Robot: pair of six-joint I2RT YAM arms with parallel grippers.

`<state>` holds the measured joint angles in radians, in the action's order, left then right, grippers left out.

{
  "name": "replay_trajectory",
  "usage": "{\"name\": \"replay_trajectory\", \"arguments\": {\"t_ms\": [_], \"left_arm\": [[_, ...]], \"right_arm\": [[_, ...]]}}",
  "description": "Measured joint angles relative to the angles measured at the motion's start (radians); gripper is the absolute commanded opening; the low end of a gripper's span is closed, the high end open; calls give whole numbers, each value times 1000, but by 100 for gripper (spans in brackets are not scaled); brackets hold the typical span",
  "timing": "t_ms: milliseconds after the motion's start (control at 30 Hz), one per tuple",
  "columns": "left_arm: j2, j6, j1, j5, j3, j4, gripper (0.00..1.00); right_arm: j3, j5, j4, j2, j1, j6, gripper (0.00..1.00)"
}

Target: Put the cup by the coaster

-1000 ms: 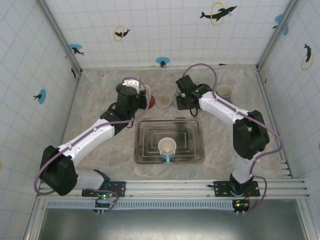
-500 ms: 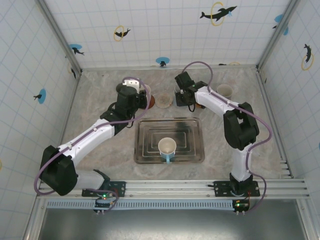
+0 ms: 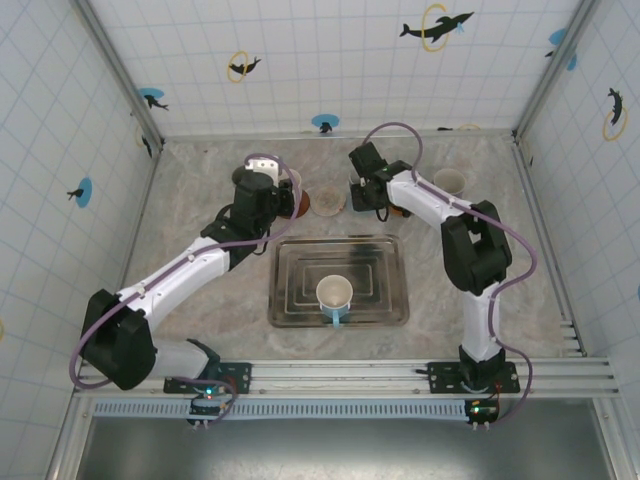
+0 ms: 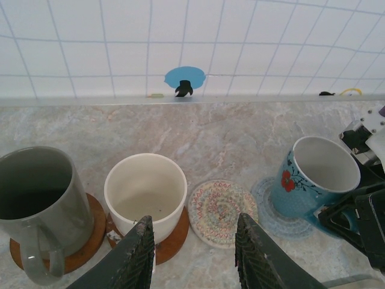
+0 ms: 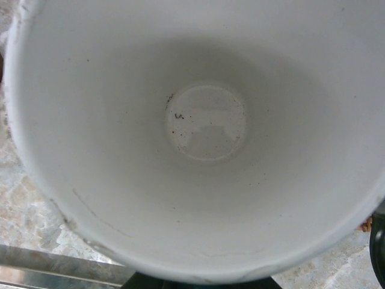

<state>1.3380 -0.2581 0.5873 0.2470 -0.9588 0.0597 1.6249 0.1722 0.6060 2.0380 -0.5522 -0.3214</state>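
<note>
Nearest us, a cream cup (image 3: 334, 293) sits in the steel tray (image 3: 388, 312). Beyond it, the right arm (image 3: 470, 250) has folded its elbow inward over the past second. The right hand (image 3: 366, 192), clamped on the blue floral mug (image 4: 316, 180), holds it tilted with its base at the pale blue coaster (image 4: 263, 194), so placement looks nearly done. The left hand (image 4: 194, 232) hangs released left of the bare patterned coaster (image 4: 219, 205), with a white cup (image 4: 144, 189) and grey mug (image 4: 36, 195) crowding the far row.

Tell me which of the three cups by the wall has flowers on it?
The blue ceramic mug, rightmost, with red flowers painted on its side; the grey handled mug and white cup are plain.
</note>
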Motion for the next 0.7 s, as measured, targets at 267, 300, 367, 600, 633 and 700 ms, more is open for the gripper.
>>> {"name": "replay_trajectory", "arguments": {"t_ms": [267, 300, 367, 600, 633, 700], "left_arm": [[0, 0, 0, 0, 0, 2, 38], [0, 0, 0, 0, 0, 2, 38], [0, 0, 0, 0, 0, 2, 38], [0, 0, 0, 0, 0, 2, 38], [0, 0, 0, 0, 0, 2, 38], [0, 0, 0, 0, 0, 2, 38]], "right_arm": [[6, 3, 1, 3, 3, 1, 0], [6, 3, 1, 4, 3, 1, 0], [6, 3, 1, 11, 3, 1, 0], [6, 3, 0, 28, 3, 1, 0], [7, 3, 0, 28, 3, 1, 0], [7, 3, 0, 28, 4, 1, 0]]}}
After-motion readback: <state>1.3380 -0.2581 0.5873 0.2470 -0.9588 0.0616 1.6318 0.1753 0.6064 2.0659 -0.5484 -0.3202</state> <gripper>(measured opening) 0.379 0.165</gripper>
